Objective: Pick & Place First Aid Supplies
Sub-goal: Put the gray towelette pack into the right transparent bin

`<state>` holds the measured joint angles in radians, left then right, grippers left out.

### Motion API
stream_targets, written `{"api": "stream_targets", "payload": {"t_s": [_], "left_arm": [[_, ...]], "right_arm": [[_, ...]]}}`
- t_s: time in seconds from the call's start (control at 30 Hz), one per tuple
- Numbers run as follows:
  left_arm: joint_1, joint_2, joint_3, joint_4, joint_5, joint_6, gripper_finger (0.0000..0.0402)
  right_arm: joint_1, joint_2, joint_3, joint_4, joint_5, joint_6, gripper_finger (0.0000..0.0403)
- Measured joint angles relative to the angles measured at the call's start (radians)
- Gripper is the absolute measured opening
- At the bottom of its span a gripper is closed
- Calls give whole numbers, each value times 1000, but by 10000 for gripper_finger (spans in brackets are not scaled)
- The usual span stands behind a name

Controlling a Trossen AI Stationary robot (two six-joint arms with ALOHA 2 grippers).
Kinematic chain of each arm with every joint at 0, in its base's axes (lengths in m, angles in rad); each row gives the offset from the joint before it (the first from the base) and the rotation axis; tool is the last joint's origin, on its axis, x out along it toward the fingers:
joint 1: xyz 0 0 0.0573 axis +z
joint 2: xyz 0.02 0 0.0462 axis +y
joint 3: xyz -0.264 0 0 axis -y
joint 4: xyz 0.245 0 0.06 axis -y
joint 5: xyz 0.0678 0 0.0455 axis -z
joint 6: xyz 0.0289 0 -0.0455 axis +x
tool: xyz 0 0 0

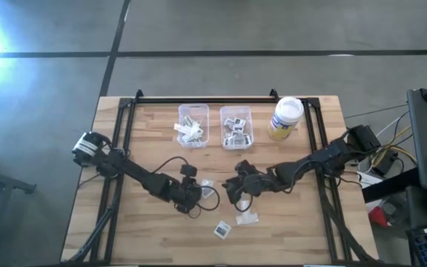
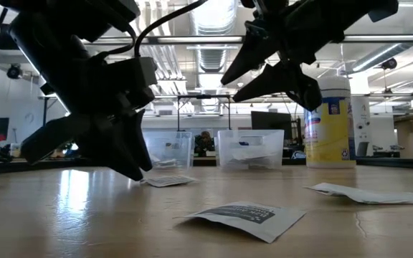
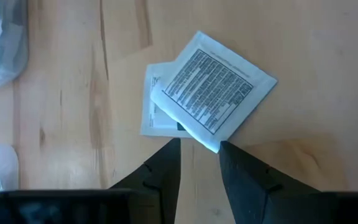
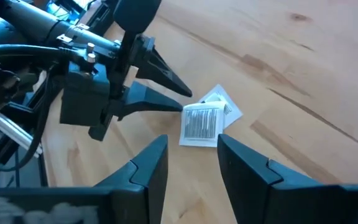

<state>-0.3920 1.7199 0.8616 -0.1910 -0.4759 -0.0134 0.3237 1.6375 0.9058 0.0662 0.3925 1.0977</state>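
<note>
Wooden table (image 1: 154, 245), printed square packets (image 3: 211, 91)

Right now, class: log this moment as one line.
left gripper: open, at stacked packets | right gripper: open, above them | bins: partly filled

From my station I see a pale blond wooden tabletop (image 1: 154, 237) with darker grain streaks. My two arms are black, as is the left pincer (image 3: 197, 163) and the right pincer (image 4: 191, 155). The square packets (image 3: 213, 90) are white with dense dark print in lines; another printed packet (image 1: 222, 229) lies alone. The two bins (image 1: 193, 124) are clear. The jar (image 1: 285, 119) is yellow with a white lid and a blue label patch.
</note>
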Motion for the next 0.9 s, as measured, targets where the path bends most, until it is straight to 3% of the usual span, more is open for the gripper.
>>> {"api": "stream_targets", "payload": {"t_s": [0.3,0.43,0.53,0.8,0.9], "left_arm": [[0,0,0,0,31,12,122],[0,0,0,0,32,11,122],[-1,0,0,-1,33,11,122],[-2,-1,0,-4,33,11,122],[-3,-1,0,-2,34,5,122]], "right_arm": [[-73,1,13,18,19,-83,137],[-127,1,92,11,-80,-187,137],[-149,1,157,-78,-127,-245,134],[-166,32,265,-352,-114,-227,137],[-165,77,263,-343,-196,-182,137]]}}
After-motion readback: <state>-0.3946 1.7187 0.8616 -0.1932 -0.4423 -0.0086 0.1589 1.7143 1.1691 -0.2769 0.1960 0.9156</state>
